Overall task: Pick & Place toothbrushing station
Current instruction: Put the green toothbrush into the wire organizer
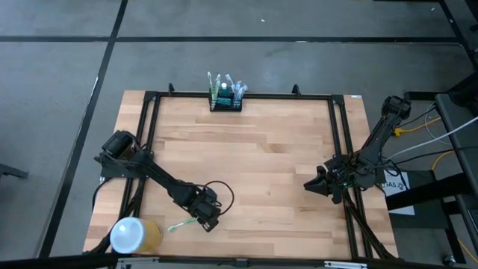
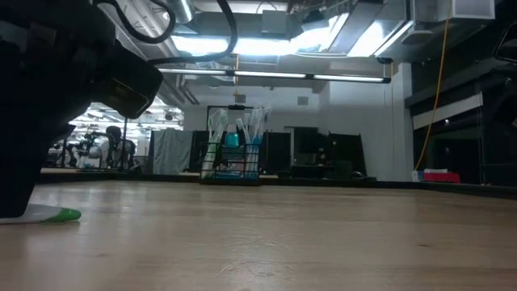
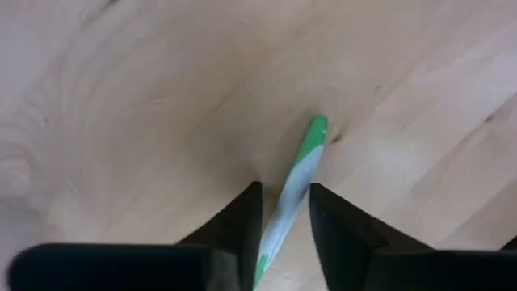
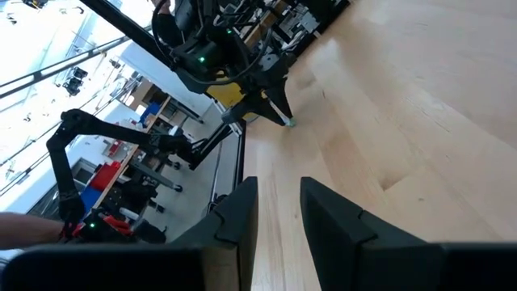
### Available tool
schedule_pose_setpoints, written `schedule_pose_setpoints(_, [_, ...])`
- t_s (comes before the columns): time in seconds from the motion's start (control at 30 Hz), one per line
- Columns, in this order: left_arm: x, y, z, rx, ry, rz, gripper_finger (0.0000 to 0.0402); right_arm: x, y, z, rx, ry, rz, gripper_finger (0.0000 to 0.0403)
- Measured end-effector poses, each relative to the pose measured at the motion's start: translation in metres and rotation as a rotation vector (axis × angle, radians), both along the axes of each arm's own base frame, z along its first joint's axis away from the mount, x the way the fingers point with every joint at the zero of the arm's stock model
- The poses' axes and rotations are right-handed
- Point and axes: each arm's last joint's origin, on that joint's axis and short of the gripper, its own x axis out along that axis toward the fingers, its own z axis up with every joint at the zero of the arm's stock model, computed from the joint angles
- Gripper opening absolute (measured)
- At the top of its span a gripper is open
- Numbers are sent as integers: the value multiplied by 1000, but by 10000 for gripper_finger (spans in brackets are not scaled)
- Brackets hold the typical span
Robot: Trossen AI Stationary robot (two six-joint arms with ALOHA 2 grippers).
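Observation:
The toothbrushing station (image 1: 225,101), a small black slotted rack holding several toothbrushes, stands at the middle of the table's far edge; it also shows in the low view (image 2: 233,166). A green-and-white toothbrush (image 1: 181,224) lies flat on the table near the front left. My left gripper (image 3: 285,194) is low over it, open, with one finger on each side of the handle (image 3: 292,179) and a small gap on both sides. My right gripper (image 1: 308,184) hangs over the table's right side, slightly open and empty.
A white-and-yellow cylinder (image 1: 134,235) lies at the table's near left corner, close to the toothbrush's head end. A black metal frame (image 1: 334,119) runs along the table's far, left and right sides. Bare wood (image 1: 254,164) lies between the toothbrush and the rack.

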Motion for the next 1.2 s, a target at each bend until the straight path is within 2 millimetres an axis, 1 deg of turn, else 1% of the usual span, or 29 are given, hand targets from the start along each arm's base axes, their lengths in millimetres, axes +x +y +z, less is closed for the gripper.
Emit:
schedule_pose_setpoints(0.07, [1, 2, 1, 5, 5, -10, 72, 0, 0, 0, 2, -1, 0, 98])
schedule_pose_setpoints(0.13, [4, 2, 3, 11, -8, 0, 32, 0, 0, 0, 4, -3, 0, 98])
schedule_pose_setpoints(0.17, [9, 2, 4, 13, -43, 16, 20, 0, 0, 1, 4, -3, 0, 98])
schedule_pose_setpoints(0.2, [14, 2, 6, 18, -82, 33, 16, 0, 0, 1, 5, -3, 0, 98])
schedule_pose_setpoints(0.27, [21, 7, 9, 29, -129, 74, 16, 0, 0, 1, 7, -5, 0, 98])
schedule_pose_setpoints(0.37, [37, 16, 15, 5, -242, 204, 15, 0, 0, 2, 2, -12, 0, 98])
schedule_pose_setpoints(0.47, [50, 32, 26, 39, -373, 364, 14, 0, 0, 2, 3, -18, -2, 98])
schedule_pose_setpoints(0.57, [58, 52, 38, 132, -496, 509, 14, 0, 0, 3, 11, -23, -2, 98])
schedule_pose_setpoints(0.73, [63, 69, 62, 266, -706, 702, 14, 0, 1, 5, 29, -35, -1, 98])
schedule_pose_setpoints(0.83, [61, 73, 74, 387, -829, 810, 14, 0, 1, 6, 33, -42, 5, 98])
schedule_pose_setpoints(0.9, [57, 71, 80, 471, -894, 866, 14, 1, 1, 7, 33, -48, 7, 98])
schedule_pose_setpoints(0.97, [54, 66, 84, 485, -922, 873, 20, 0, 1, 7, 32, -51, 15, 98])
schedule_pose_setpoints(1.0, [53, 62, 83, 473, -918, 860, 29, 0, 1, 7, 32, -51, 19, 98])
schedule_pose_setpoints(1.1, [49, 44, 78, 349, -886, 818, 71, 0, 2, 8, 33, -52, 32, 98])
schedule_pose_setpoints(1.2, [38, 16, 70, 269, -879, 802, 110, -1, 3, 8, 33, -52, 43, 98])
